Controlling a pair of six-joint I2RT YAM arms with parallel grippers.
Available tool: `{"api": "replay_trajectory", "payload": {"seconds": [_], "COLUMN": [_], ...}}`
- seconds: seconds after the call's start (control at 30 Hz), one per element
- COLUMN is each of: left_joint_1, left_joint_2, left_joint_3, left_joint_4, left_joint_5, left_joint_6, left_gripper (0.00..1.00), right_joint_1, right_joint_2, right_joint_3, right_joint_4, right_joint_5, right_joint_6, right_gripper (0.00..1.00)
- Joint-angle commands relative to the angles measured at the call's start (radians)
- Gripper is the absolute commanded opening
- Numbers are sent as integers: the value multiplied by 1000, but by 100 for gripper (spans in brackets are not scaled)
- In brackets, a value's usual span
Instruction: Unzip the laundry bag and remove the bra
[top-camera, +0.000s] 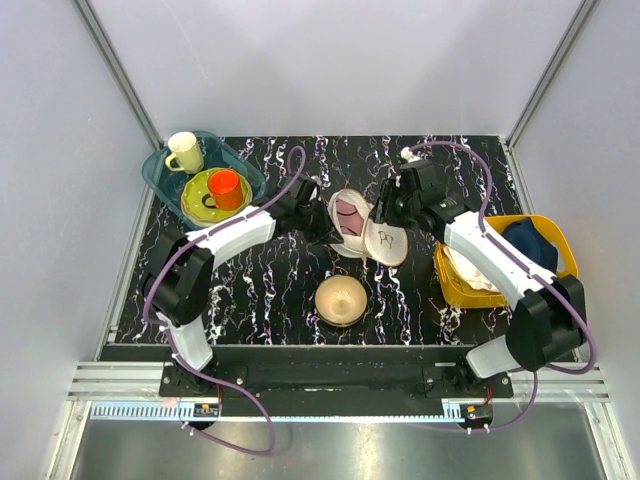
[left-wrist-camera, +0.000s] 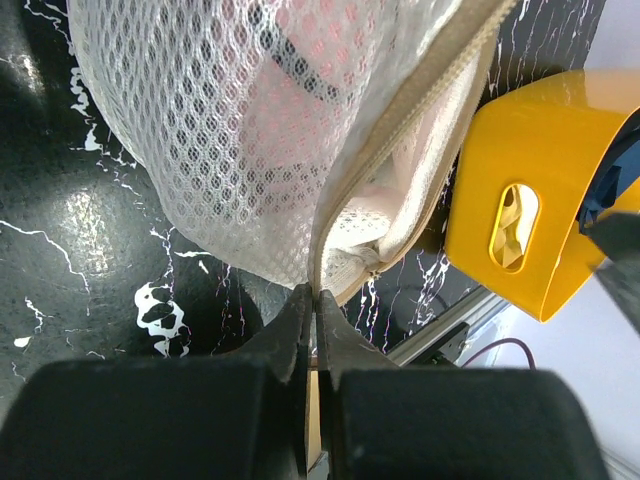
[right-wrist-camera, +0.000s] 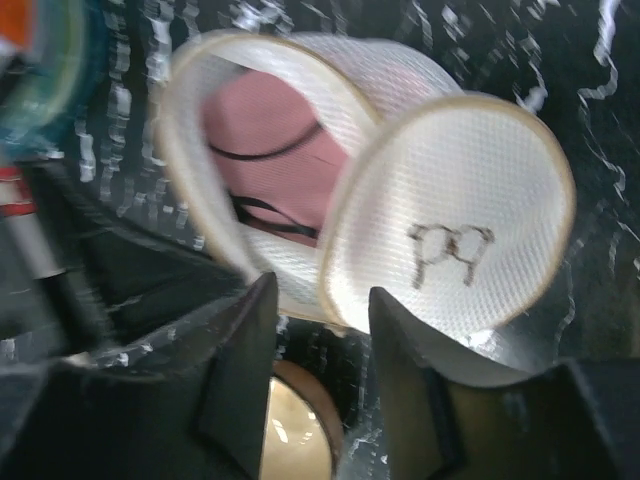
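Note:
The cream-white mesh laundry bag (top-camera: 345, 238) lies on its side at mid-table, its mouth open. Its round lid (top-camera: 388, 243) with the dark bra drawing is flipped out to the right. The pink bra (top-camera: 348, 213) shows inside the dark opening, and also in the right wrist view (right-wrist-camera: 270, 150). My left gripper (left-wrist-camera: 312, 296) is shut on the bag's zip rim (left-wrist-camera: 400, 130), at the bag's left side (top-camera: 318, 213). My right gripper (right-wrist-camera: 320, 305) is open and empty, just above the bag and lid (right-wrist-camera: 450, 230), at the bag's far right (top-camera: 390, 208).
A bronze bowl (top-camera: 341, 299) stands just in front of the bag. A yellow bin (top-camera: 455, 288) with a dark blue cloth (top-camera: 530, 243) and a white cloth (top-camera: 472, 268) is at the right. A teal tray (top-camera: 158, 170) with plate and mugs is back left.

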Motion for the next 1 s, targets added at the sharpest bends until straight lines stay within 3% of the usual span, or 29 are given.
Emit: {"api": "replay_trajectory", "payload": {"seconds": [0.0,0.1,0.5,0.57,0.67,0.77,0.83,0.97], "left_joint_1": [15,20,32,35,35,37,37,40], "left_joint_2": [-36,-38,-30,-33,-41,-56,-69,-87], "left_joint_3": [11,13,-4,-13,-26,-53,-84,-118], "left_joint_4": [40,25,51,57,67,72,83,106], "left_joint_5": [43,41,60,66,73,73,72,72], "left_joint_6": [15,22,9,9,6,8,5,-1], "left_gripper": [0,0,0,0,0,0,0,0], "right_joint_1": [53,76,104,102,102,104,104,102], "right_joint_2": [-16,76,426,457,518,573,601,555], "right_joint_3": [126,164,333,342,356,365,366,328], "right_joint_4": [25,15,-34,-36,-34,-15,-11,36], "right_joint_5": [-5,-50,-145,-102,-36,47,83,106], "right_joint_6": [-46,-60,-36,-33,-39,-45,-56,-68], "right_gripper": [45,38,43,52,75,79,76,39]}}
